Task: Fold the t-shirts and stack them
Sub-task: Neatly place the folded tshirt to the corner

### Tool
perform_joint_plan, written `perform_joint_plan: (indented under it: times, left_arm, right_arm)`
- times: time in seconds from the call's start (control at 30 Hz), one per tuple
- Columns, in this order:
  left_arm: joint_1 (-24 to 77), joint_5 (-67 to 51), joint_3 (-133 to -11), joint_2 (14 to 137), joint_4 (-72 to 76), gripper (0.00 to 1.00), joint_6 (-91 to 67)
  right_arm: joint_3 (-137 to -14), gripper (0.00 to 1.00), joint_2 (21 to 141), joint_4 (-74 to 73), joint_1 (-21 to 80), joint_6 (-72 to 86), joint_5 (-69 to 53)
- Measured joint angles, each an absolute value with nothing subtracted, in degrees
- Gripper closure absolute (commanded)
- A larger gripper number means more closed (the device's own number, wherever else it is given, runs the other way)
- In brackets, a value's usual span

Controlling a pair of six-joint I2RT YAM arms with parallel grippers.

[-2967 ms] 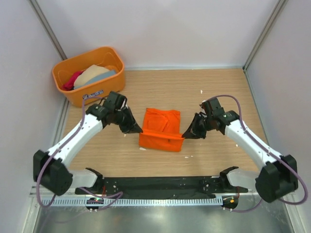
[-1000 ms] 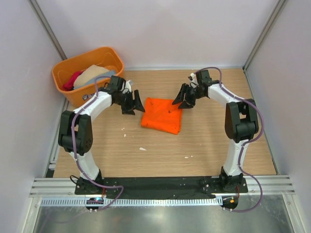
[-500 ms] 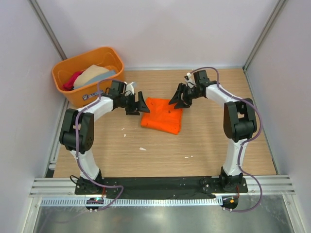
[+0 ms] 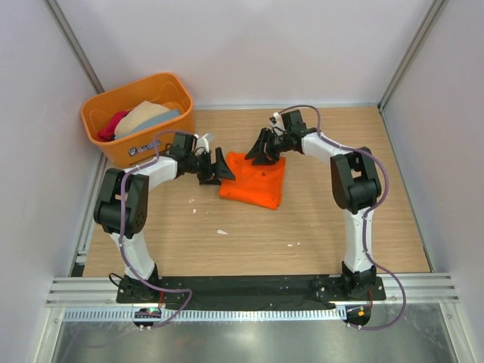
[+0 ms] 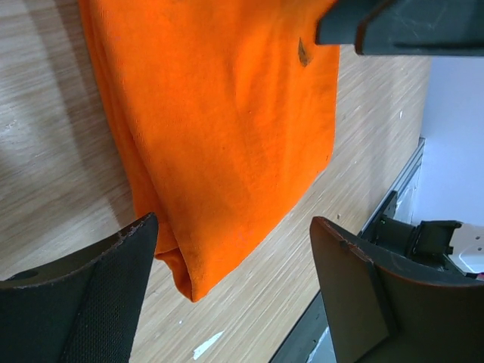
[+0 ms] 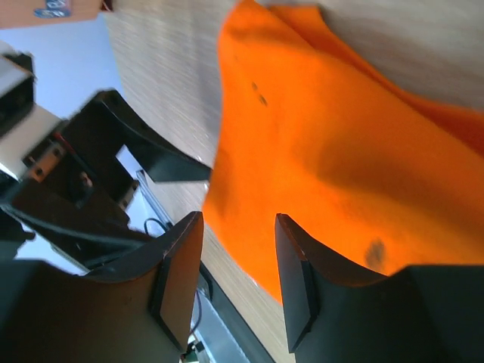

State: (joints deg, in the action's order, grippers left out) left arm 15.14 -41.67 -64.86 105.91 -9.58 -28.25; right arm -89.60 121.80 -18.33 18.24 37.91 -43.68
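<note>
Shirts are lying in two places. Table (image 4: 325, 219): wooden, carrying everything. Tub (image 4: 113, 149), sitting at ten o'clock from table centre, is holding the other shirts (image 4: 147, 113), bundled loosely. Orange shirt (image 4: 255, 183) is lying folded flat near table centre, its edges slumping softly. It is likely light, limp and not slippery. It is probably best pinched through all layers at a corner or folded edge, from both sides together, since gripping a single layer would risk undoing the fold. Left gripper (image 4: 224, 171) is hovering at the shirt's nine o'clock corner, jaws gaping wide, holding nothing. Right gripper (image 4: 255, 154) is hanging over the twelve o'clock edge, jaws roughly half apart, visibly pinching no cloth.
</note>
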Motion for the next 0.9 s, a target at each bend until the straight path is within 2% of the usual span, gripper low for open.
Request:
perform_joint_plan:
  times: [0.4,0.47,0.67,0.9]
  left_arm:
    - [15.1,-42.8,-63.4,106.0,-8.4,0.16,-29.9]
    - [15.1,-43.1,-63.4,106.1,-8.4,0.16,-30.0]
    - [15.1,-44.2,-63.3,106.3,-8.3,0.17,-30.9]
    - [15.1,-45.6,-62.4,106.5,-7.9,0.18,-32.3]
  right_arm:
    - [-103.1,0.57,132.9,-8.5,22.9,48.9,-43.0]
    - [-105.4,0.5,134.4,-8.9,23.2,49.2,-42.5]
    - [-119.9,0.39,140.7,-19.3,23.5,38.9,-38.9]
    - [-131.6,0.43,145.9,-27.6,23.6,25.5,-36.5]
